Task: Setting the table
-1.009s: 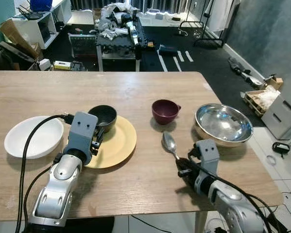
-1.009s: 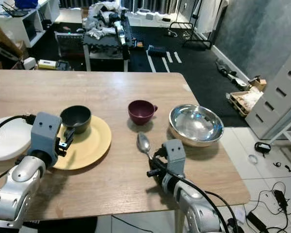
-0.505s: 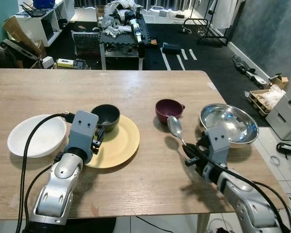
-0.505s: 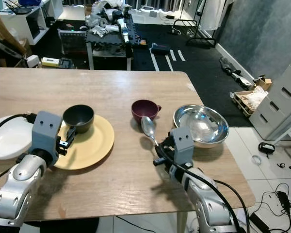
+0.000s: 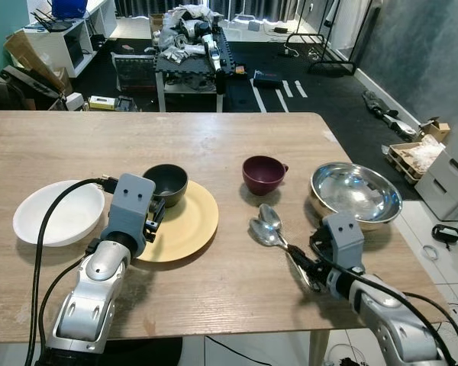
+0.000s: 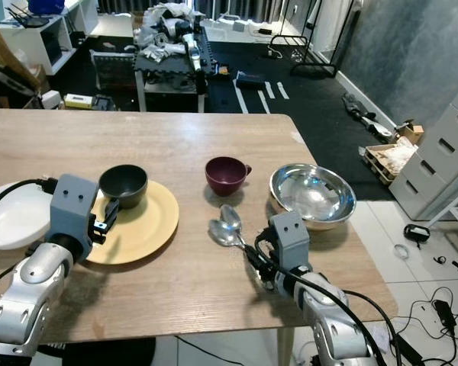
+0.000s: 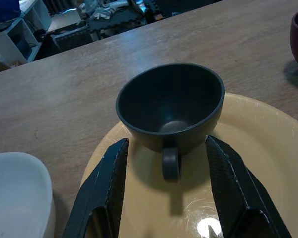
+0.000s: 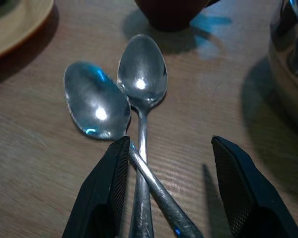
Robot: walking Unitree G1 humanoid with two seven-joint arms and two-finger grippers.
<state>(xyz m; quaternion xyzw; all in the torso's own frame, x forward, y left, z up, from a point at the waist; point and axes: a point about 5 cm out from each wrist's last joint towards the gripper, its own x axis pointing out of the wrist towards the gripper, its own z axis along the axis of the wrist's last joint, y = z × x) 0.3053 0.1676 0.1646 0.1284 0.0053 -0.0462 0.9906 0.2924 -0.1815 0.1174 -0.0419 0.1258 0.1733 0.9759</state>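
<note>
Two spoons [image 8: 124,104] lie on the wooden desk [image 5: 237,145] in front of the maroon cup [image 5: 262,174], their bowls side by side and their handles crossing toward the right hand [image 8: 171,191]. That hand sits low over the desk at the handle ends with its fingers [image 8: 238,183] spread apart; the handles run between them, one passing close against a finger, and whether anything is pinched cannot be told. Just to the right of the spoons stands a steel bowl [image 5: 356,193], near the desk's right edge. To the left of the spoons a yellow plate [image 5: 185,229] carries a dark cup [image 7: 171,106] on its far side, the cup's handle pointing back at the left hand [image 7: 166,186]. The left hand rests over the plate's near left part, fingers [image 7: 107,188] wide apart on either side of the cup's handle, gripping nothing. Farther left lies a white bowl [image 5: 57,212].
</note>
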